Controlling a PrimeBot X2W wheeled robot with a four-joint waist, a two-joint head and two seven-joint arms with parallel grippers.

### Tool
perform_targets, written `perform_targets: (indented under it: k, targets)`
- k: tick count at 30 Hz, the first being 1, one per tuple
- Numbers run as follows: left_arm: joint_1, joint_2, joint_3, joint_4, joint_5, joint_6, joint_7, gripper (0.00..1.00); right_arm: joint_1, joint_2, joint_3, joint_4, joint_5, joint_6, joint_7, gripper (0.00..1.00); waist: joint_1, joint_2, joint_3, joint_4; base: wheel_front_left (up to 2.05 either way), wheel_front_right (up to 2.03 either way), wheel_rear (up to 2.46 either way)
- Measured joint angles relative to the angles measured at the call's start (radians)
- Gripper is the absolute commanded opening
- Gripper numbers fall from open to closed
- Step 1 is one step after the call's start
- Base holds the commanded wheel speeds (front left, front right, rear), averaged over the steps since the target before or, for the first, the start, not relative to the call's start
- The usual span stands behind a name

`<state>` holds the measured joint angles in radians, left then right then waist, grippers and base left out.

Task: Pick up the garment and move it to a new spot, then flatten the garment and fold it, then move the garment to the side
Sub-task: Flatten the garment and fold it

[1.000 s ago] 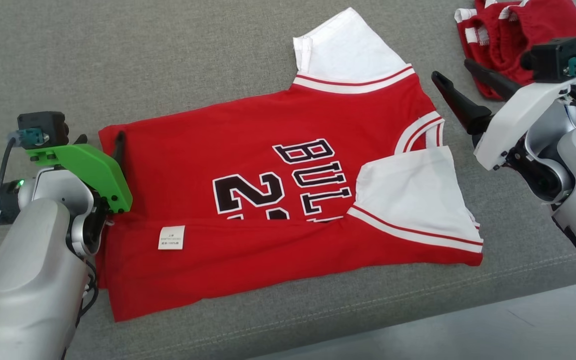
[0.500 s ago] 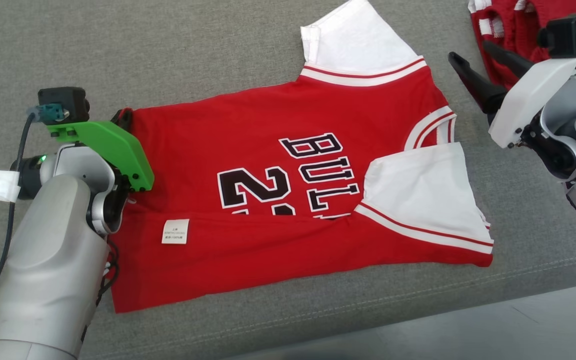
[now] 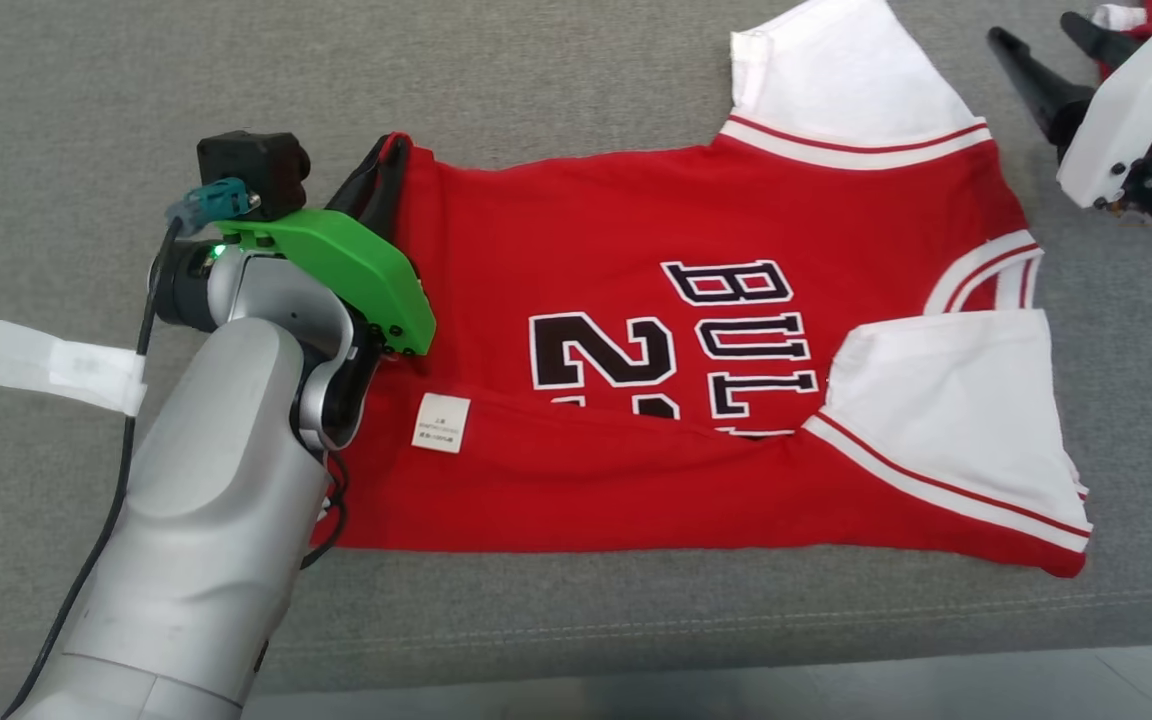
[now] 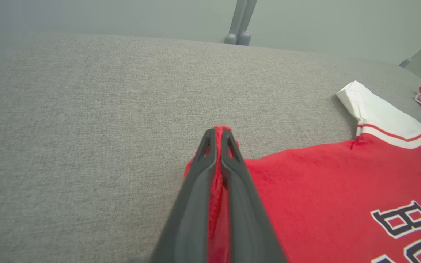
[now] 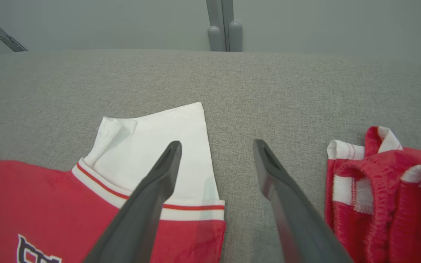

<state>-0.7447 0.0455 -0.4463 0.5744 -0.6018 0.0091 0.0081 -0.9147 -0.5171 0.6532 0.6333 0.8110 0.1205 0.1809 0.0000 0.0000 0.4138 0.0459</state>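
The left gripper [image 4: 217, 134] is pinched tight on the far hem corner of the garment [image 3: 636, 250], with red cloth bunched between its two fingers. The right gripper [image 5: 216, 144] has its fingers spread wide and holds nothing. It hangs near the garment's far white sleeve [image 5: 152, 146], off the collar end, and seems clear of the cloth.

The garment, a red jersey with black lettering, lies spread on the grey upholstered surface [image 3: 86, 100]. Its near long edge is turned up over the front, so a white care label [image 3: 439, 423] shows on the flap. Its near sleeve [image 3: 946, 410] lies folded in across the chest, while the far sleeve sticks out flat beyond the body. A second red garment [image 5: 397, 190] lies crumpled beyond the collar end, apart from the first.

I judge the pick-up, move and flattening done and the fold partly made, with the near side in and the far side not. What remains is bringing the far edge and sleeve over, any further fold, then shifting the garment aside.
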Motion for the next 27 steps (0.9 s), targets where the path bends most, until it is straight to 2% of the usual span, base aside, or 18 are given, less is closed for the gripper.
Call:
perform_targets:
  k: [5, 15, 27]
  targets:
    - [0.000, -0.003, -0.037, -0.043, 0.017, -0.018, -0.048, 0.00, -0.058, -0.014, -0.018, 0.045, 0.008, -0.008, 0.034, 1.00, 0.0000, 0.0000, 0.020, 0.061, 0.00, 0.00, 0.00]
    - [-0.004, -0.013, -0.089, -0.100, 0.054, -0.027, -0.125, 0.00, -0.131, -0.027, -0.018, 0.134, 0.004, -0.026, 0.077, 1.00, 0.0000, 0.0000, 0.084, 0.166, 0.00, 0.00, 0.00]
    - [-0.004, -0.016, -0.119, -0.110, 0.061, -0.026, -0.159, 0.00, -0.190, -0.014, 0.000, 0.209, -0.025, -0.026, 0.085, 1.00, 0.0000, 0.0000, 0.144, 0.216, 0.00, 0.00, 0.00]
